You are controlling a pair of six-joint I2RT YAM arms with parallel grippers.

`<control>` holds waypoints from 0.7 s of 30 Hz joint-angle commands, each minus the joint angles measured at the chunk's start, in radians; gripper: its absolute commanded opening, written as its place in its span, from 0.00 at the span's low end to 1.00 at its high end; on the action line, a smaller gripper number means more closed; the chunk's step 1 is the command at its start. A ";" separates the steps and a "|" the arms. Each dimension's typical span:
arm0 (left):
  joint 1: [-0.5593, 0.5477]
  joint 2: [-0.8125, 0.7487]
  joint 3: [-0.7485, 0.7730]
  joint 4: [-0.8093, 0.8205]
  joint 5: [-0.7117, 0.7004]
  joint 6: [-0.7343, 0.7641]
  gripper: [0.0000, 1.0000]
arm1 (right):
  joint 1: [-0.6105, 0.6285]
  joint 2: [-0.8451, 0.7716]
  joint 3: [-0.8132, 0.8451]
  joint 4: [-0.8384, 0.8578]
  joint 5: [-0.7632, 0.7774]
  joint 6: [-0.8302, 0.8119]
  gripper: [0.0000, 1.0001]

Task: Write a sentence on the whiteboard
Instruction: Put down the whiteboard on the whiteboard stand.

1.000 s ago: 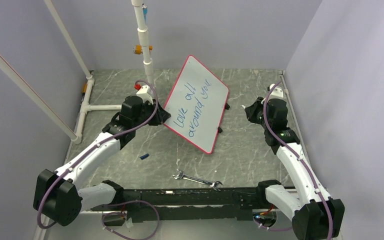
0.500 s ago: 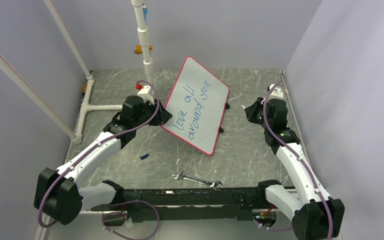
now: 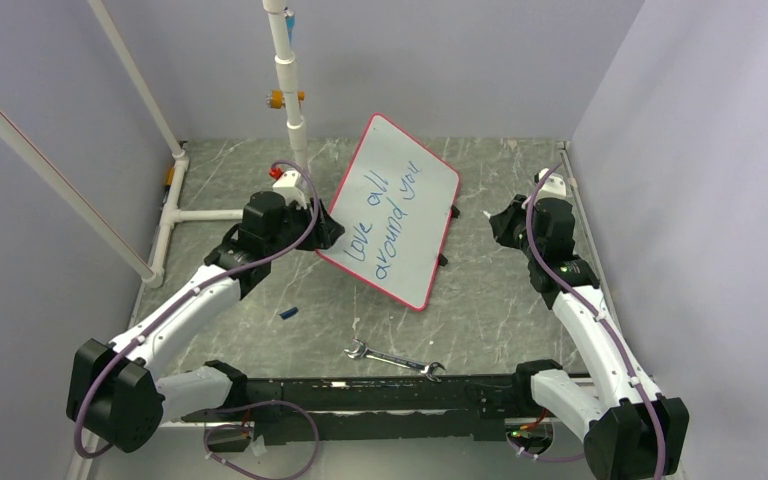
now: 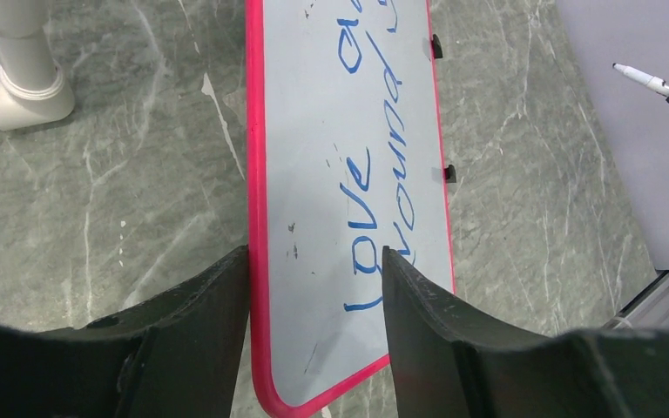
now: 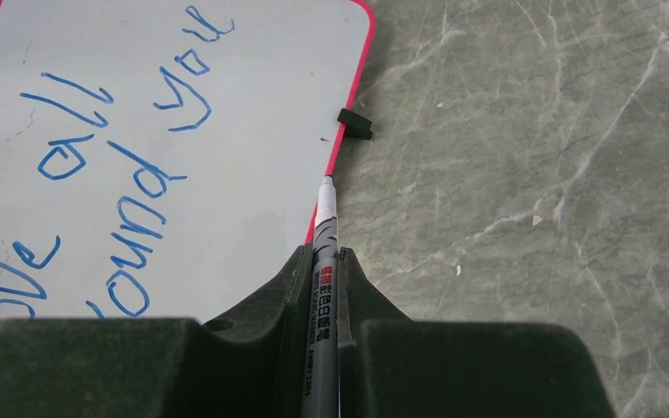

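- The whiteboard (image 3: 426, 252) sits tilted on its feet, set diagonally across the middle of the table (image 3: 500, 300) toward the far edge; its face is up, probably so the pen arm can reach it.
- The left gripper (image 4: 314, 257) straddles the board's left rim near the near corner, fingers apart, one either side of the red edge; I judge this a steadying hold being let go.
- The right gripper (image 5: 322, 257) is clamped on the marker (image 5: 324, 226), whose tip hangs just off the board's right rim, clear of the ink.
- The sentence (image 3: 380, 225) reads "love all around you"; the writing looks finished.
- Count: one board; two lines, four words; one marker; two black feet (image 4: 449, 173) showing; one wrench (image 3: 395, 358) by the near edge; one small blue piece (image 3: 288, 313).
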 commanded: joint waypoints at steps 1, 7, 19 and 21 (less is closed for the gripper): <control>0.002 -0.028 0.038 0.018 -0.024 0.033 0.59 | -0.001 0.001 0.002 0.053 0.001 -0.013 0.00; 0.005 -0.031 0.080 -0.022 -0.062 0.049 0.62 | -0.002 0.002 0.003 0.053 0.003 -0.014 0.00; 0.041 -0.072 0.183 -0.184 -0.142 0.115 0.69 | -0.002 -0.007 0.012 0.040 -0.004 -0.017 0.00; 0.049 -0.100 0.208 -0.253 -0.205 0.138 0.71 | -0.002 -0.015 0.016 0.035 -0.014 -0.015 0.00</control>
